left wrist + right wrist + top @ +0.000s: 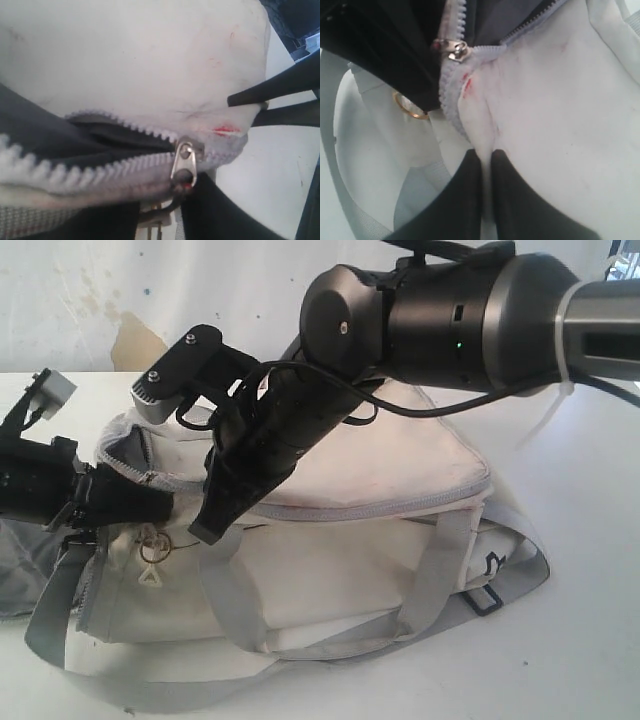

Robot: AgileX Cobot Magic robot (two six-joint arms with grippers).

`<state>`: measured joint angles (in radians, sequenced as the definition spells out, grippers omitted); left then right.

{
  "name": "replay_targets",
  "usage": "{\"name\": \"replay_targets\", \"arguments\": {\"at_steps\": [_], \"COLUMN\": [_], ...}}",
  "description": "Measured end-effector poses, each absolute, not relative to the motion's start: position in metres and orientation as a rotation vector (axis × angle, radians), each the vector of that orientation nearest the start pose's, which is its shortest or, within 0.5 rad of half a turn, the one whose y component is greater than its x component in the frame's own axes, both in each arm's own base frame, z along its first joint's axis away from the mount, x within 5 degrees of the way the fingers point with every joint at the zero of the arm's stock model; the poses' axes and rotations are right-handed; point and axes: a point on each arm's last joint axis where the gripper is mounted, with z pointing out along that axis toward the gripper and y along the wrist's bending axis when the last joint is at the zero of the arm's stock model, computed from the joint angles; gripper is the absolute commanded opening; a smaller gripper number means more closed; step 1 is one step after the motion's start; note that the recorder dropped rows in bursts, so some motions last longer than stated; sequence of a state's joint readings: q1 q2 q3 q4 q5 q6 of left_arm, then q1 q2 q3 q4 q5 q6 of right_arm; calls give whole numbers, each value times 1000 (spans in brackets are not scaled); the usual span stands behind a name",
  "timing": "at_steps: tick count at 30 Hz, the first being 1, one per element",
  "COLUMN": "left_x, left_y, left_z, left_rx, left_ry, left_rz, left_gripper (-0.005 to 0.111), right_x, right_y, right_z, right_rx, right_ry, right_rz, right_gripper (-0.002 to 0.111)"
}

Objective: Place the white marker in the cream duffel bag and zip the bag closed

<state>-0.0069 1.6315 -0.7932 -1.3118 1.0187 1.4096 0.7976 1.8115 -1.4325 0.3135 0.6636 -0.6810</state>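
The cream duffel bag [340,570] [140,60] [560,125] lies on the white table. Its top zipper gapes on the left, showing dark lining. My left gripper [165,508] [162,205] is at the metal zipper slider [184,159] [454,50], closing on the metal pull tab hanging from it. My right gripper [205,530] [486,160] reaches across from the upper right and is shut on a fold of the bag's cream fabric just beside the slider. The white marker is hidden in every view.
Grey webbing straps [235,600] loop off the bag's front, with a black buckle [483,600] at the right end. A gold ring [152,550] [410,110] hangs below the zipper. Grey cloth [20,570] lies at the far left. The table [580,540] extends to the right.
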Motion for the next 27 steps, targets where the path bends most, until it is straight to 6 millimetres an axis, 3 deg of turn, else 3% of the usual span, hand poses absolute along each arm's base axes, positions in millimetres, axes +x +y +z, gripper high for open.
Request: {"name": "replay_targets", "arguments": {"at_steps": [2,10,18,27], "left_x": [275,278,277,274], "left_y": [-77,-79,-76,-65], "left_z": [199,212,241,266], "left_rx": [629,650,559,463], "left_ry": [2283,2278,2479,2686], "left_rz": [-1160,-1206,-1235,-1053], "left_gripper": [0,0,0,0], "right_x": [270,270,271,271], "right_y": [301,301,302,301], "right_z": [265,265,265,265], "right_rx": [-1520,-1524,-1517,-1513], "right_ry": [2013,2015,2008,2017], "right_rz": [388,386,385,368], "right_gripper": [0,0,0,0]}}
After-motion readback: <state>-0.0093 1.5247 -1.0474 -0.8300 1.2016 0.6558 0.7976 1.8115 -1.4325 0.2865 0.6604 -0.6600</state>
